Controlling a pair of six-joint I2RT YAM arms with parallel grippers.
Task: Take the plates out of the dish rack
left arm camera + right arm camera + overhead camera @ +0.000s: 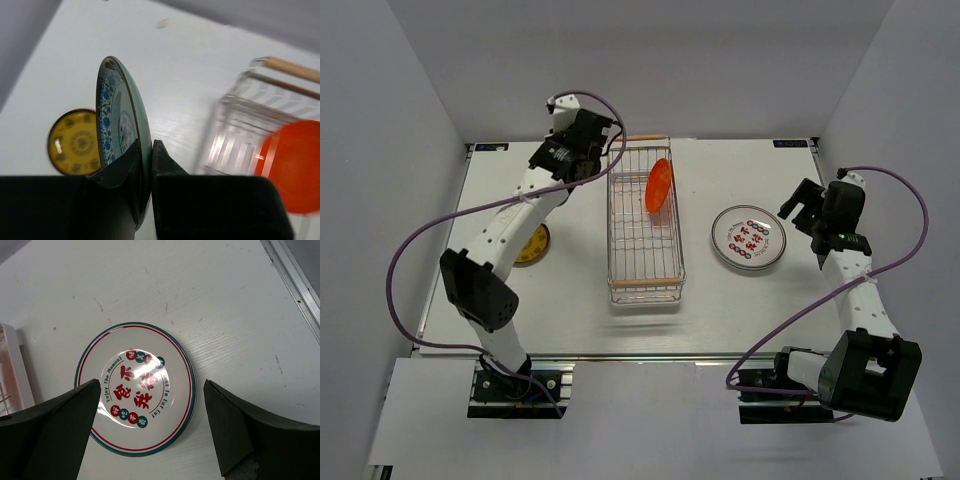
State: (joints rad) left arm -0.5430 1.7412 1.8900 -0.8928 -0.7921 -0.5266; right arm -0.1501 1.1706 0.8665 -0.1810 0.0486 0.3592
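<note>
The silver wire dish rack (645, 228) stands mid-table, and an orange plate (659, 185) stands on edge in its far half. My left gripper (592, 140) is just left of the rack's far end. In the left wrist view it (147, 150) is shut on the rim of a grey-blue patterned plate (120, 125), holding it on edge above the table. A yellow plate (532, 245) lies flat on the table to the left. The white teal-rimmed plate (748, 237) lies flat right of the rack. My right gripper (150, 415) hovers open and empty over that plate (136, 387).
The rack's wooden handle (292, 69) and the orange plate (292, 165) show at the right of the left wrist view, and the yellow plate (75, 142) at its left. The table's right edge rail (295, 285) runs close to the right gripper. White walls enclose the table.
</note>
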